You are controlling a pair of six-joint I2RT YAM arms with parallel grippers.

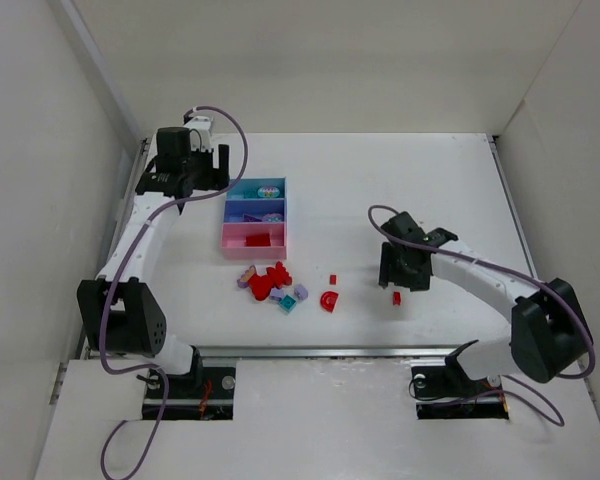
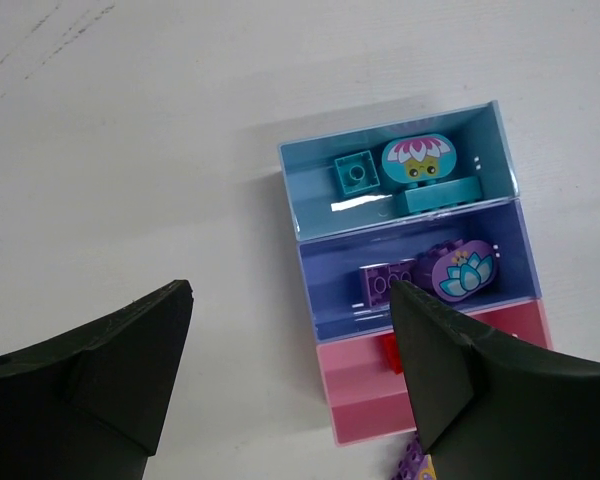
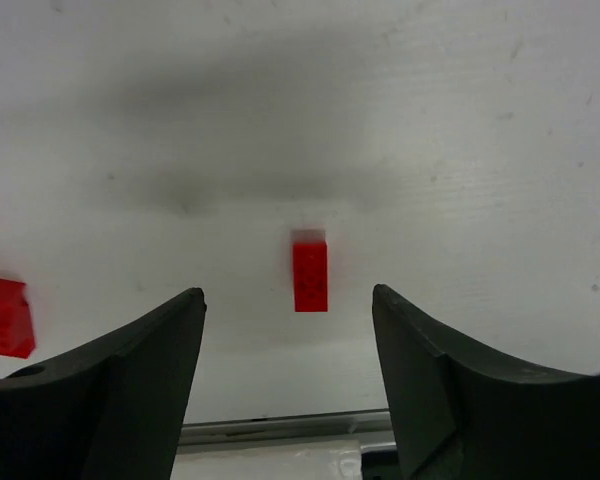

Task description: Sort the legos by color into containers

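Right hand (image 3: 288, 295) hangs spread over the small red brick (image 3: 310, 276) (a little off-centre); centre it, lower to the desk (image 3: 460, 150), and pinch its long sides squarely.

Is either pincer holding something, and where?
Nothing is held: left pincer open near the trays, right pincer open over a red brick, not touching it.

Your table (image 3: 460, 120) reads matt white, faintly scuffed and speckled toward 2 o'clock in the right wrist view. Containers (image 2: 315, 215): translucent glossy plastic, with a glare streak on the light blue floor. Red lego (image 3: 309, 276): smooth opaque plastic, low sheen. Right gripper fingers (image 3: 130, 390): matt black. Cable (image 1: 244, 143) at 11 o'clock in your top view: smooth lilac sheath.
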